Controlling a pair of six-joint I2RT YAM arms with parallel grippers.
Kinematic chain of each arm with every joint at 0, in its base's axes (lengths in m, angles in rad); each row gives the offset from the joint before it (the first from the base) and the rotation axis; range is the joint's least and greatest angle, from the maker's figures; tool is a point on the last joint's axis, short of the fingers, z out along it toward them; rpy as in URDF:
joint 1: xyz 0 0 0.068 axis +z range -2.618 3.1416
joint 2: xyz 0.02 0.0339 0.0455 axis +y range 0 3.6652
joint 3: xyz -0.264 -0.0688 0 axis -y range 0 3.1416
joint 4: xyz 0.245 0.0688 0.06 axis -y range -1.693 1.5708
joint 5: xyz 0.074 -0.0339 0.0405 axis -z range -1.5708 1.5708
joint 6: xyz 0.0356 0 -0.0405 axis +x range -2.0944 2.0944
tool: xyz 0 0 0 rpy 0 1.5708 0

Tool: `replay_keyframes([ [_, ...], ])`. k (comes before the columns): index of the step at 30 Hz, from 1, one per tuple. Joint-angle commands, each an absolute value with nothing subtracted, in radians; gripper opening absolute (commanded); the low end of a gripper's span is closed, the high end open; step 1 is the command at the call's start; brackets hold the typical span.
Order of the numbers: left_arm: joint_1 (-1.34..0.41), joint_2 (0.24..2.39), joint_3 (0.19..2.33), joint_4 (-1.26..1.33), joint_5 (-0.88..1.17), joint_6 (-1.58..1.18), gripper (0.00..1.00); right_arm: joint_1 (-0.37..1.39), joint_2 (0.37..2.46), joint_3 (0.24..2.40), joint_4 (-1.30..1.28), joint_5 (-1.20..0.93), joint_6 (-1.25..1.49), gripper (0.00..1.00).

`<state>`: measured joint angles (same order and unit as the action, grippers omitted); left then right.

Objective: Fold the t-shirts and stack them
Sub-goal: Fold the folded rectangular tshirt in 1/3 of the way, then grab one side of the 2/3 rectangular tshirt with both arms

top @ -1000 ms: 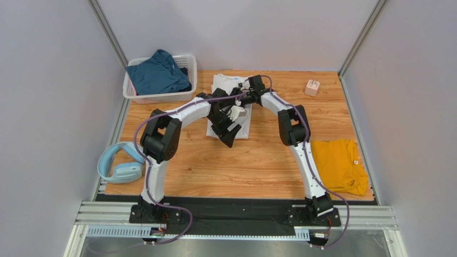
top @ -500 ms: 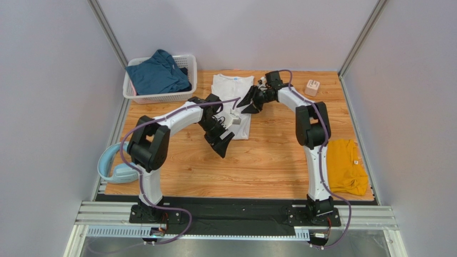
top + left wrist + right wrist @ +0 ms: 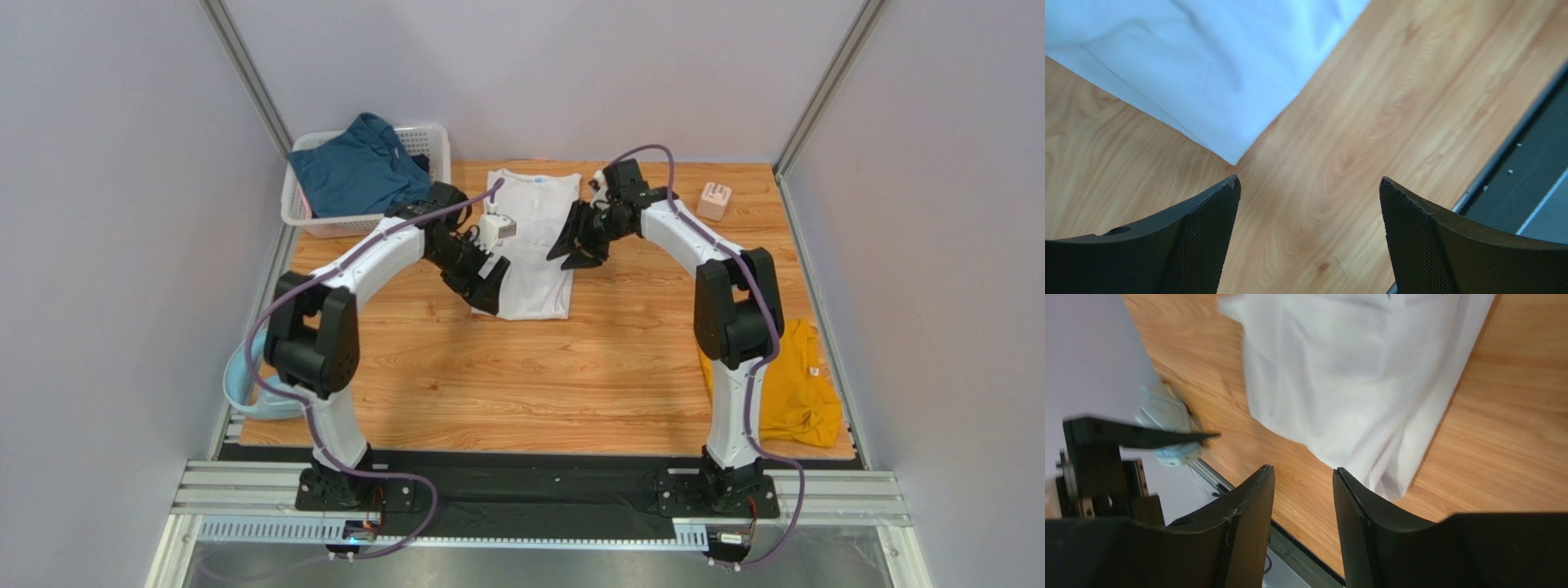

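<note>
Hovering empty among three t-shirts (image 3: 536, 263), left gripper (image 3: 1309, 184) gapes wide, right gripper (image 3: 1303, 470) half-open.

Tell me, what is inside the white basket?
A crumpled teal shirt fills the basket. Whatever lies under the shirt is covered, so I cannot tell.

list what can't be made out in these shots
Pale-blue curved object: top view, mostly behind the left arm.
Mustard-yellow t-shirt: top view, part behind the right arm.
White t-shirt: both wrist views, cropped by the frame edge.
</note>
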<state>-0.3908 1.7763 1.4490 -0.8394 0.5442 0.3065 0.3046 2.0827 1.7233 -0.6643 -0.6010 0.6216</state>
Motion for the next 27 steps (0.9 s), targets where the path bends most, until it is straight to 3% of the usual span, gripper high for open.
replay_keyframes([
  [1,-0.397,1.911,1.468,-0.825,0.485,0.264,0.90,0.351,2.080,1.593,-0.706,-0.543,0.562,0.45],
  [9,-0.368,1.997,1.474,-0.835,0.457,0.238,0.90,0.350,1.990,1.349,-0.657,-0.465,0.538,0.46],
  [27,-0.321,2.121,1.548,-0.807,0.348,0.160,0.91,0.353,2.065,1.417,-0.586,-0.580,0.604,0.44],
])
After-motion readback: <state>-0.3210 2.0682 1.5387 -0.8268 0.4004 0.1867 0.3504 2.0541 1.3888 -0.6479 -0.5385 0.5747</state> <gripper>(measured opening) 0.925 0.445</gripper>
